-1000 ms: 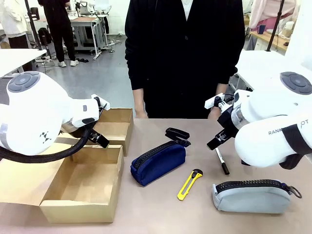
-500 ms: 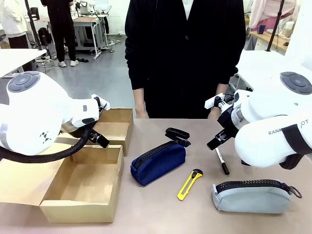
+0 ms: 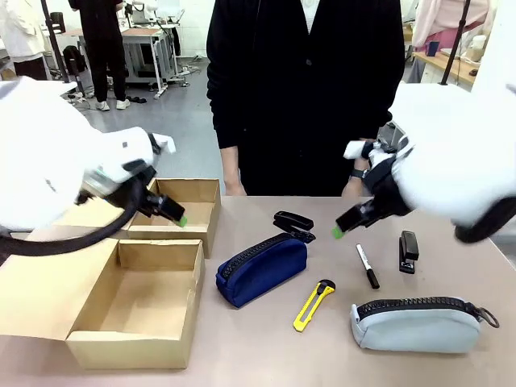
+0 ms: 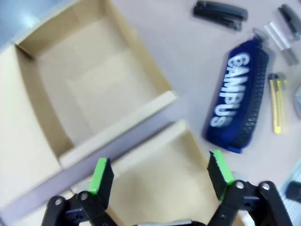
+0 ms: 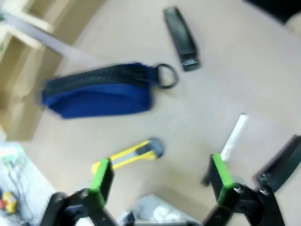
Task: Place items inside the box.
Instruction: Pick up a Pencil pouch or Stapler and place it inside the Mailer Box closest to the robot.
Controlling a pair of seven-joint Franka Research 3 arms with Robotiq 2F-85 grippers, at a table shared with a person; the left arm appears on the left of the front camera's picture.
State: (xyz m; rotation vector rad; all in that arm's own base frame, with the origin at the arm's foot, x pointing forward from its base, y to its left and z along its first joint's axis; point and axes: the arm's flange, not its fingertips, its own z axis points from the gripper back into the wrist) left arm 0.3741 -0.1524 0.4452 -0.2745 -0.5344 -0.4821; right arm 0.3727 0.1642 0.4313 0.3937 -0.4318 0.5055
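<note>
A tan table [image 3: 242,355] runs to a person in black [image 3: 306,97] standing at its far edge, with a workshop floor behind.

The left tool [image 3: 177,216] [image 4: 161,173] hangs with its green pads apart and nothing between them, above where two cardboard boxes meet at the left. The larger box [image 3: 129,351] sits lower left, its flap laid out flat and cut off by the frame edge. The smaller box [image 3: 201,226] lies behind it. Both white arms are smeared by blur in the front view.

The right tool [image 3: 347,224] [image 5: 161,178] is also spread wide and holds nothing, right of centre. Its wrist view is soft.

- Blue pouch [image 3: 262,268] [image 4: 237,103] [image 5: 99,94]: fabric, centre
- Black stapler [image 3: 293,223] [image 4: 221,10] [image 5: 181,37]: just behind it
- Yellow knife [image 3: 314,305] [image 5: 131,154]: slim, below the pouch
- Marker [image 3: 368,266] [image 5: 233,141]
- Second stapler [image 3: 408,251]
- Grey pouch [image 3: 415,324]: lower right
</note>
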